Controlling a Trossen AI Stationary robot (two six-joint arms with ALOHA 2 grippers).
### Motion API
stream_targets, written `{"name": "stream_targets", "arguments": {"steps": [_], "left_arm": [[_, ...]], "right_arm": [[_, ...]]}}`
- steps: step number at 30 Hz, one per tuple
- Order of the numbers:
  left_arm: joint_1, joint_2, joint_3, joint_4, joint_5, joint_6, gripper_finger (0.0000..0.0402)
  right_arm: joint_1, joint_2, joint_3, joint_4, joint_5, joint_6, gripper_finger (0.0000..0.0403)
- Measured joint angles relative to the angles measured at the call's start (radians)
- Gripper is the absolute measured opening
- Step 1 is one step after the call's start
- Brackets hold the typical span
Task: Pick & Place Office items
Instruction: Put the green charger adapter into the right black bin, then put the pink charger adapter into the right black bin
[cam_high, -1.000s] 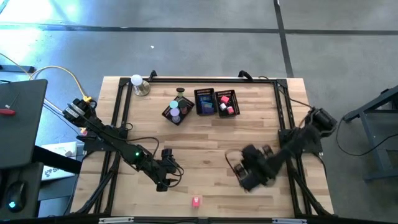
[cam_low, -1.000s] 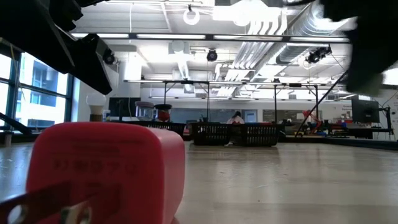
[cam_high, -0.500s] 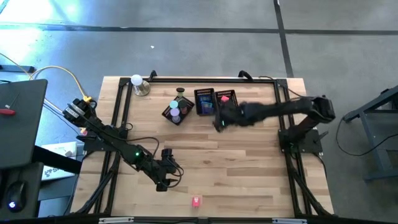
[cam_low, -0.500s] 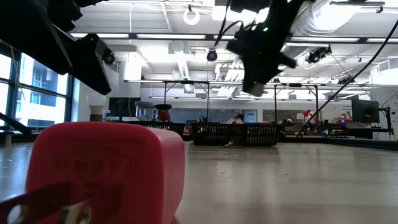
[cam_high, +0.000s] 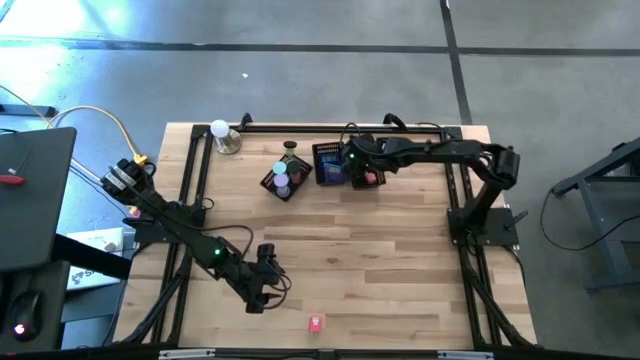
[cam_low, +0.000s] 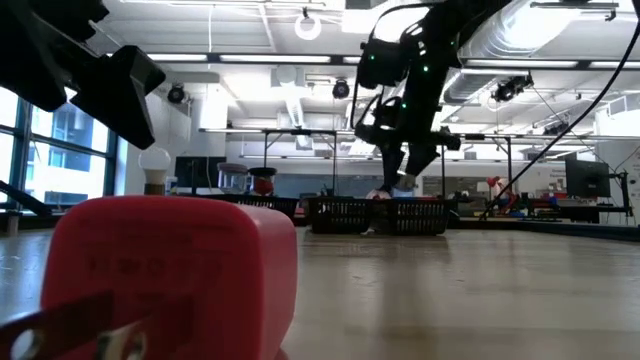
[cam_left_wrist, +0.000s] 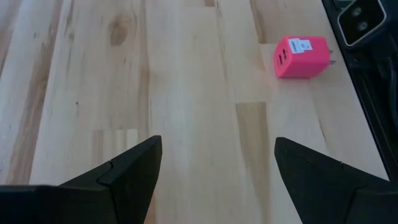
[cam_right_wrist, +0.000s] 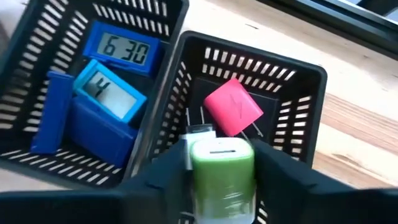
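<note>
High view: the right gripper (cam_high: 357, 166) hangs over the black mesh baskets (cam_high: 331, 165) at the wooden bench's (cam_high: 400, 260) far edge.

Right wrist view: its fingers clamp a glossy green charger block (cam_right_wrist: 222, 167) above a basket holding a pink block (cam_right_wrist: 233, 106).

Left wrist view: the left gripper (cam_left_wrist: 217, 165) is spread apart near a boxy pink charger (cam_left_wrist: 301, 56).
</note>
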Motion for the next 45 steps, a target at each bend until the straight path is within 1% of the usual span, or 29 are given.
{"name": "stream_targets", "arguments": {"steps": [3, 5, 7, 10, 14, 18, 21, 25, 27, 30, 34, 39, 42, 45], "left_arm": [[-0.010, 0.000, 0.000, 0.000, 0.000, 0.000, 0.0305], [-0.014, 0.000, 0.000, 0.000, 0.000, 0.000, 0.0305], [-0.017, 0.000, 0.000, 0.000, 0.000, 0.000, 0.0305], [-0.017, 0.000, 0.000, 0.000, 0.000, 0.000, 0.0305], [-0.015, 0.000, 0.000, 0.000, 0.000, 0.015, 0.0305], [-0.014, 0.000, 0.000, 0.001, -0.005, 0.022, 0.0305], [-0.009, 0.000, 0.000, 0.002, -0.005, 0.004, 0.0305], [-0.008, 0.000, -0.001, 0.018, -0.008, -0.033, 0.0305], [-0.009, 0.000, -0.001, 0.039, -0.008, -0.042, 0.0305], [-0.009, 0.000, -0.001, 0.071, -0.008, -0.042, 0.0305], [-0.005, 0.000, -0.001, 0.104, -0.008, -0.043, 0.0305], [0.020, 0.000, -0.001, 0.111, -0.009, -0.033, 0.0305], [0.040, 0.000, -0.001, 0.162, -0.005, 0.082, 0.0305], [0.044, 0.000, 0.001, 0.221, 0.047, 0.277, 0.0305]], "right_arm": [[-0.009, 0.011, 0.000, 0.006, 0.004, 0.000, 0.0222], [-0.009, 0.012, 0.000, 0.013, 0.006, -0.001, 0.0261], [-0.006, 0.010, 0.000, 0.035, 0.010, -0.004, 0.0290], [0.004, 0.003, 0.000, 0.047, 0.007, -0.025, 0.0319], [0.025, -0.023, 0.000, 0.035, -0.001, -0.079, 0.0338], [0.075, -0.091, 0.000, -0.012, 0.002, -0.078, 0.0341], [0.146, -0.159, 0.000, -0.063, 0.003, -0.040, 0.0339], [0.300, -0.243, 0.000, -0.147, 0.036, 0.040, 0.0338], [0.394, -0.270, 0.000, -0.182, 0.079, 0.096, 0.0339], [0.554, -0.292, 0.000, -0.205, 0.173, 0.195, 0.0337], [0.768, -0.287, 0.000, -0.205, 0.334, 0.315, 0.0338], [0.965, -0.246, 0.000, -0.207, 0.547, 0.453, 0.0337], [1.045, -0.211, 0.000, -0.207, 0.637, 0.511, 0.0339], [1.096, -0.183, 0.000, -0.206, 0.687, 0.524, 0.0338]]}}
